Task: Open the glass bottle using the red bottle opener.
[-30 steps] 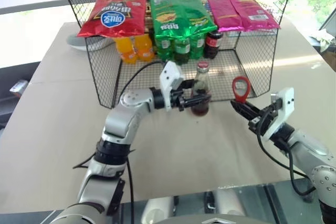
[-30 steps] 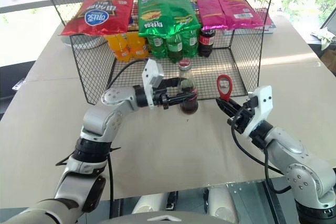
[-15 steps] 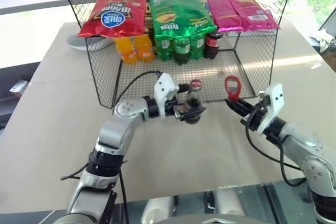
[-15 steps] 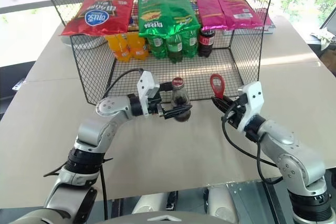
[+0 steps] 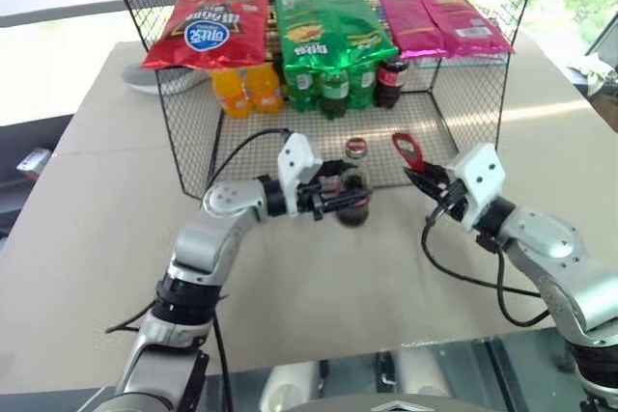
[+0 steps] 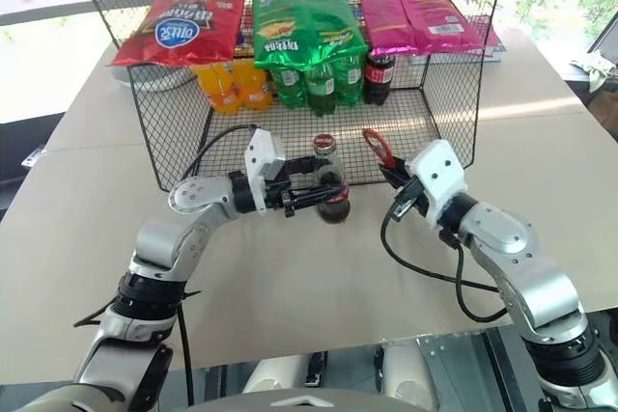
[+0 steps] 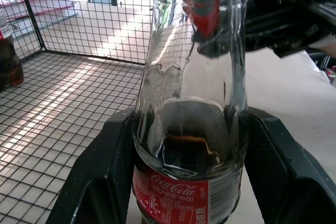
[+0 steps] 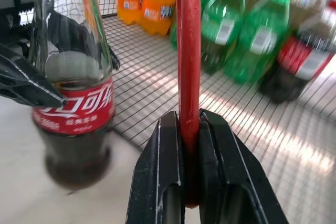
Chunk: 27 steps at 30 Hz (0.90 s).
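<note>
The glass bottle (image 5: 353, 202), clear with a dark drink and a red label band, is held just above the table in front of the wire basket. My left gripper (image 5: 340, 202) is shut on its lower body, with a black finger (image 7: 100, 182) on each side of it. The bottle's red cap (image 5: 356, 147) is on. Just right of the cap, the red bottle opener (image 5: 407, 150) leans toward the bottle. My right gripper (image 5: 426, 180) is shut on its handle, and the fingers (image 8: 168, 182) squeeze the flat red handle (image 8: 188, 51) edge-on.
Behind the grippers stands a wire basket (image 5: 193, 142) with snack bags (image 5: 208, 26) on top. Inside it are orange soda bottles (image 5: 246, 89), green soda bottles (image 5: 328, 84) and a dark cola bottle (image 5: 391, 79). A white dish (image 5: 145, 79) lies at the back left.
My right gripper has moved left toward the bottle's cap and rolled, so the opener now leans left. The bottle has shifted a little left and lower in my left gripper.
</note>
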Each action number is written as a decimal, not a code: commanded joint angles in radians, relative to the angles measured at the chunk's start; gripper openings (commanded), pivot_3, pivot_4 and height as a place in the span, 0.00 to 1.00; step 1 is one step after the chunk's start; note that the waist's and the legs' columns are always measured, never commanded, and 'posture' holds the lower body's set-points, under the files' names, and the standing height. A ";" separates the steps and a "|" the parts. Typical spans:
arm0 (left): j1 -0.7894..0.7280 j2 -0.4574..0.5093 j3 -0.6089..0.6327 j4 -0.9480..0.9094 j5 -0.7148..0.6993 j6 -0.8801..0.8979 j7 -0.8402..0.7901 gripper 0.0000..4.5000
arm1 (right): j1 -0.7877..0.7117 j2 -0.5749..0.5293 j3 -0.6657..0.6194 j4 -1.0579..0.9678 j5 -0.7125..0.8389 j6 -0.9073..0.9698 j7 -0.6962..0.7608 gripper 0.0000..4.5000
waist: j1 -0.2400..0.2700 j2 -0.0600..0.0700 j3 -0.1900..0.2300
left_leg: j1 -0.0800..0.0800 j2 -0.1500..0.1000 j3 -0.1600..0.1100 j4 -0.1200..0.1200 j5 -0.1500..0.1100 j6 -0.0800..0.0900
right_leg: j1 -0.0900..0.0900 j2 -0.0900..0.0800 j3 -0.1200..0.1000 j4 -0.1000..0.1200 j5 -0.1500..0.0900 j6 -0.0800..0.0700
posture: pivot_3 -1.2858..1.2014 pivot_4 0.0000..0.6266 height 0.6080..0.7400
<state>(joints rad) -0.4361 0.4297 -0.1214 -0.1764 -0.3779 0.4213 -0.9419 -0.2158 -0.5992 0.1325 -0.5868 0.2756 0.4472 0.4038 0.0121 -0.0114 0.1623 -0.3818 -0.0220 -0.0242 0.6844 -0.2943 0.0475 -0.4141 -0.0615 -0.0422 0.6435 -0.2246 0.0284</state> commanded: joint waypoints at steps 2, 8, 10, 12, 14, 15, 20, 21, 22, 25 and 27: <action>0.001 0.014 0.008 -0.048 -0.028 -0.008 -0.015 0.51 | -0.043 0.002 0.052 -0.022 -0.167 -0.123 -0.014 0.00 | 0.000 0.000 0.000 | 0.000 0.000 0.000 0.000 0.000 0.000 | 0.000 0.000 0.000 0.000 0.000 0.000 | 0.52 0.24 1.00; -0.006 0.015 -0.001 -0.049 -0.029 -0.008 -0.014 0.51 | -0.078 0.028 0.165 0.064 -0.408 -0.271 -0.039 0.00 | 0.000 0.000 0.000 | 0.000 0.000 0.000 0.000 0.000 0.000 | 0.000 0.000 0.000 0.000 0.000 0.000 | 0.52 0.24 1.00; -0.007 0.015 -0.002 -0.049 -0.029 -0.007 -0.014 0.51 | -0.078 0.035 0.187 0.094 -0.470 -0.318 -0.049 0.00 | 0.000 0.000 0.000 | 0.000 0.000 0.000 0.000 0.000 0.000 | 0.000 0.000 0.000 0.000 0.000 0.000 | 0.52 0.24 1.00; -0.011 0.013 -0.005 -0.047 -0.028 -0.007 -0.014 0.51 | -0.079 0.045 0.207 0.118 -0.526 -0.356 -0.055 0.00 | 0.000 0.000 0.000 | 0.000 0.000 0.001 0.000 0.000 0.000 | 0.000 0.000 0.000 0.000 0.000 0.000 | 0.52 0.24 1.00; -0.014 0.012 -0.007 -0.048 -0.027 -0.004 -0.011 0.51 | -0.080 0.059 0.221 0.134 -0.581 -0.388 -0.068 0.00 | 0.000 0.000 0.000 | 0.000 0.000 0.001 0.000 0.000 -0.001 | 0.000 0.000 0.000 0.000 0.000 0.000 | 0.52 0.24 1.00; -0.016 0.011 -0.007 -0.047 -0.027 -0.003 -0.010 0.51 | -0.079 0.066 0.224 0.141 -0.603 -0.400 -0.071 0.00 | 0.000 0.000 0.000 | 0.000 0.000 0.000 0.000 0.000 -0.001 | 0.000 0.000 0.000 0.000 0.000 0.000 | 0.52 0.24 1.00; -0.025 0.005 -0.011 -0.049 -0.025 0.005 -0.001 0.51 | -0.056 0.120 0.227 0.159 -0.712 -0.455 -0.140 0.00 | 0.000 0.000 0.000 | 0.000 0.000 0.001 0.000 0.001 -0.001 | 0.000 0.000 0.000 0.000 0.000 0.000 | 0.52 0.24 1.00; -0.028 0.003 -0.011 -0.048 -0.025 0.007 0.001 0.51 | -0.051 0.129 0.228 0.160 -0.729 -0.465 -0.148 0.00 | 0.000 0.000 0.000 | 0.000 0.000 0.000 0.000 0.001 -0.001 | 0.000 0.000 0.000 0.000 0.000 0.000 | 0.52 0.24 1.00; -0.031 0.002 -0.011 -0.046 -0.025 0.008 0.002 0.51 | -0.047 0.135 0.232 0.163 -0.749 -0.475 -0.153 0.00 | 0.001 0.000 0.000 | 0.000 0.000 0.000 0.000 0.001 -0.001 | 0.000 0.000 0.000 0.000 0.000 0.000 | 0.52 0.24 1.00; -0.037 0.002 -0.012 -0.041 -0.024 0.010 0.002 0.51 | -0.036 0.155 0.237 0.168 -0.780 -0.497 -0.160 0.00 | 0.002 0.000 0.000 | 0.000 -0.001 0.000 0.000 0.001 -0.001 | 0.000 0.000 0.000 0.000 0.000 0.000 | 0.52 0.24 1.00; -0.041 0.002 -0.012 -0.038 -0.023 0.011 0.002 0.51 | -0.026 0.163 0.245 0.175 -0.805 -0.504 -0.162 0.00 | 0.001 0.000 0.000 | 0.000 -0.001 0.001 0.000 0.001 -0.001 | 0.000 0.000 0.001 0.000 0.000 0.000 | 0.52 0.24 1.00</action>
<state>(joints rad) -0.4452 0.4433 -0.1285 -0.1828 -0.3843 0.4390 -0.9402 -0.2551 -0.4400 0.3409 -0.4074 -0.5004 -0.0158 0.2306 0.0134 -0.0112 0.1621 -0.3815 -0.0229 -0.0237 0.6846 -0.2936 0.0461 -0.4141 -0.0616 -0.0415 0.6435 -0.2246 0.0283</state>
